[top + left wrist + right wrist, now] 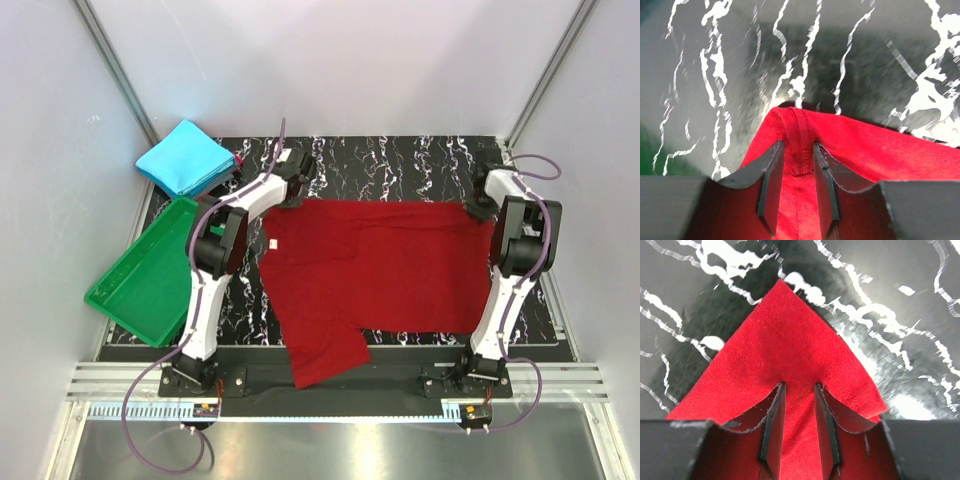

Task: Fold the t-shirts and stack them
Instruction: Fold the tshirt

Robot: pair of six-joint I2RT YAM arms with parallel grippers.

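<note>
The dark red t-shirt [380,265] lies spread across the black marbled table, one sleeve hanging toward the near edge. Its far edge runs straight between my two grippers. My left gripper [296,186] is shut on the shirt's far left corner at a hem [799,150]. My right gripper [478,206] is shut on the far right corner [790,350], whose tip sticks out past the fingers. The cyan-blue t-shirt [188,158] sits folded into a flat square at the far left, on the table's corner.
A green plastic tray [150,270] lies tilted along the table's left edge, beside the left arm. White walls and metal rails close in the table on three sides. The arm bases stand at the near edge.
</note>
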